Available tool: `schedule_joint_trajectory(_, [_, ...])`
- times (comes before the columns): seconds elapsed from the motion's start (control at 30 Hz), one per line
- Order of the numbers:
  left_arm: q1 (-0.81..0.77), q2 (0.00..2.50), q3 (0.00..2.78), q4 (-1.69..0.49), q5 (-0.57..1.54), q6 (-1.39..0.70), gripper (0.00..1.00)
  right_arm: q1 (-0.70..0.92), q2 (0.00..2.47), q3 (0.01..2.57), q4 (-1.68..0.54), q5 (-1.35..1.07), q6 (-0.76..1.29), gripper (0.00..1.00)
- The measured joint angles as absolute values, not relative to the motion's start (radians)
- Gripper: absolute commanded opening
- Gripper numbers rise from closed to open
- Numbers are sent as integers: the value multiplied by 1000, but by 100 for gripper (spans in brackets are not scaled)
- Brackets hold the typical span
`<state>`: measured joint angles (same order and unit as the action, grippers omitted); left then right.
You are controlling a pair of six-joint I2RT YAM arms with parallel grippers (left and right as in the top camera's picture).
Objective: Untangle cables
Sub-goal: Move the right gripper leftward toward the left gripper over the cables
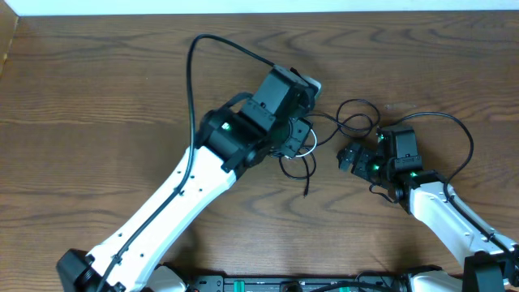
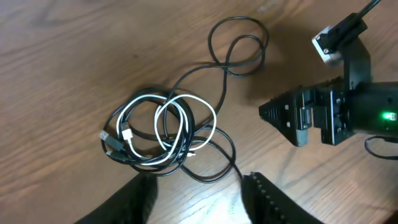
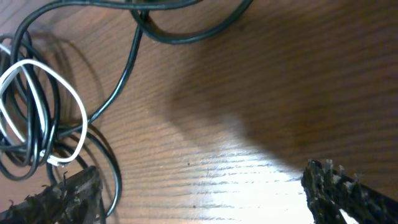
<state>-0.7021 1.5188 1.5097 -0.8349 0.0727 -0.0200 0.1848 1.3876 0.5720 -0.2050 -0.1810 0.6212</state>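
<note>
In the left wrist view the cables lie tangled on the wooden table: a white cable [image 2: 168, 118] coiled together with a thin black cable [image 2: 217, 81], which runs on to two small loops farther off. My left gripper [image 2: 199, 200] hovers open just short of the tangle, with bare wood between its fingers. Overhead, the left gripper [image 1: 298, 139] covers the tangle, and the black cable [image 1: 357, 122] loops out to its right. My right gripper [image 1: 347, 156] faces it, wide open. In its own view the right gripper [image 3: 205, 196] holds nothing; the white cable [image 3: 43, 112] and black cable [image 3: 124, 68] lie by its left finger.
A thick black wire [image 1: 193, 73] arcs over the left arm, and another [image 1: 464, 138] curves round the right arm. The table's far edge [image 1: 243, 13] meets a white wall. A loose black cable end [image 1: 306, 185] trails toward the front.
</note>
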Motion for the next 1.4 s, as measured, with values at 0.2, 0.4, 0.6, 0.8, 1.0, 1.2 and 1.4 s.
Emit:
schedule_joint_trajectory(0.2, [-702, 1575, 1499, -841, 73, -24, 58, 185, 1388, 572, -146, -154, 620, 65])
schedule_joint_trajectory(0.4, [-702, 1678, 1483, -844, 82, -25, 66, 185, 1389, 572, -113, -138, 629, 1])
schedule_joint_trajectory(0.6, [-702, 1793, 1481, -813, 88, -25, 68, 185, 1433, 572, 9, -117, 636, 21])
schedule_joint_trajectory(0.8, [-702, 1891, 1481, -757, 93, -25, 68, 190, 1551, 572, 114, -113, 638, 36])
schedule_joint_trajectory(1.0, [-702, 1966, 1480, -701, 96, -25, 39, 226, 1660, 577, 254, -115, 635, 48])
schedule_joint_trajectory(1.2, [-702, 2034, 1480, -702, 99, -25, 8, 245, 1697, 595, 307, -116, 630, 60])
schedule_joint_trajectory(1.4, [-702, 2033, 1480, -742, 99, -25, 7, 246, 1697, 600, 308, -124, 624, 63])
